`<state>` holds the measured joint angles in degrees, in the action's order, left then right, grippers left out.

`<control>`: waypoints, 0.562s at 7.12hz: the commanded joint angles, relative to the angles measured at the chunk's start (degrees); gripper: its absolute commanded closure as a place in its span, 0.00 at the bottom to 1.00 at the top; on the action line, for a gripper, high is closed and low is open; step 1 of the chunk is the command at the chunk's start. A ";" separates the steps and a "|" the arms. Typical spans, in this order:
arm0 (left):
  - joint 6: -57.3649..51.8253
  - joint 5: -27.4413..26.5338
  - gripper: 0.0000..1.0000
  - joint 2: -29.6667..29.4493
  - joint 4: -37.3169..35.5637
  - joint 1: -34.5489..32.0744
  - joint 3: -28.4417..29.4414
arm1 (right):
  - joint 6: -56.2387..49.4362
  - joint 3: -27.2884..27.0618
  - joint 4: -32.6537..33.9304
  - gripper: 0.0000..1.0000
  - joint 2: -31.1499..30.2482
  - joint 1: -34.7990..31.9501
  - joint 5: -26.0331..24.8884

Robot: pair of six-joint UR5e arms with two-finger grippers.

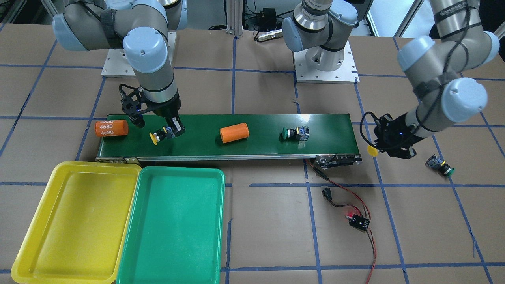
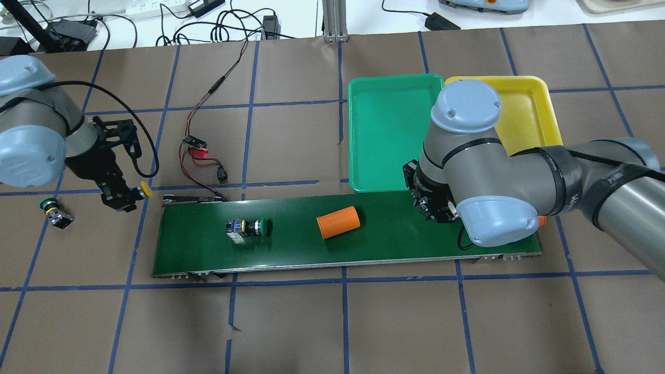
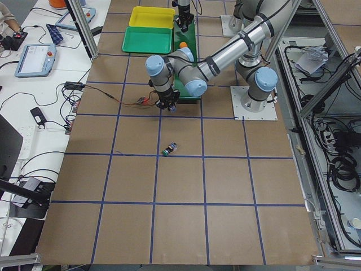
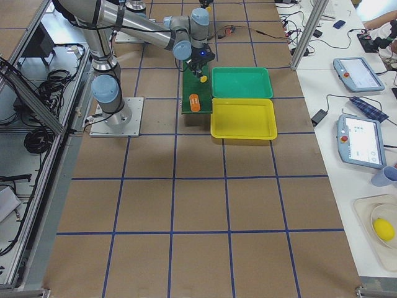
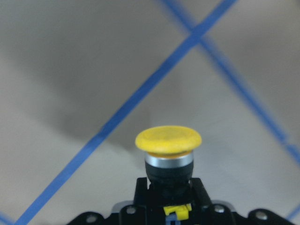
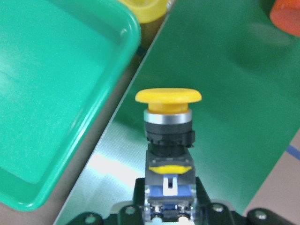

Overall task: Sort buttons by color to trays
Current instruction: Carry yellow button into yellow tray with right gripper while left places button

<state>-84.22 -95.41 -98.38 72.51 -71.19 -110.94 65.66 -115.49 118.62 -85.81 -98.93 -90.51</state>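
— Where are your buttons?
— You'll see the first yellow button (image 1: 159, 136) held over the belt (image 1: 260, 126); the second yellow button (image 1: 371, 150) held past its end; a green button (image 1: 295, 133) lying sideways on it; the other green button (image 1: 440, 165) on the table (image 1: 276, 221).
— Your trays?
— The yellow tray (image 1: 75, 221) lies flat, touching the green tray (image 1: 173, 228).

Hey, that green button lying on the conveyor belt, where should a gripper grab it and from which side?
Take the green button by its boxy black-and-blue switch body, coming straight down from above. It lies on its side along the conveyor belt, so the body's flat sides are free to clamp, while the round cap would probably slip.
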 commanded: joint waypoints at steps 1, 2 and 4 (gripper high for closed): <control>-1.55 -1.79 1.00 6.33 -0.70 -9.73 -6.38 | -9.90 8.39 -0.40 1.00 4.31 6.42 -0.99; -4.96 -1.71 0.82 6.88 -1.05 -11.15 -7.79 | -13.68 11.75 0.12 1.00 7.99 9.51 -0.38; -7.18 -1.79 0.26 6.18 -7.19 -11.08 -9.91 | -24.99 17.81 2.40 1.00 15.20 12.60 -1.42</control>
<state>-89.93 -97.05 -92.08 67.99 -81.97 -119.61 48.09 -101.68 119.82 -74.98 -88.72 -91.41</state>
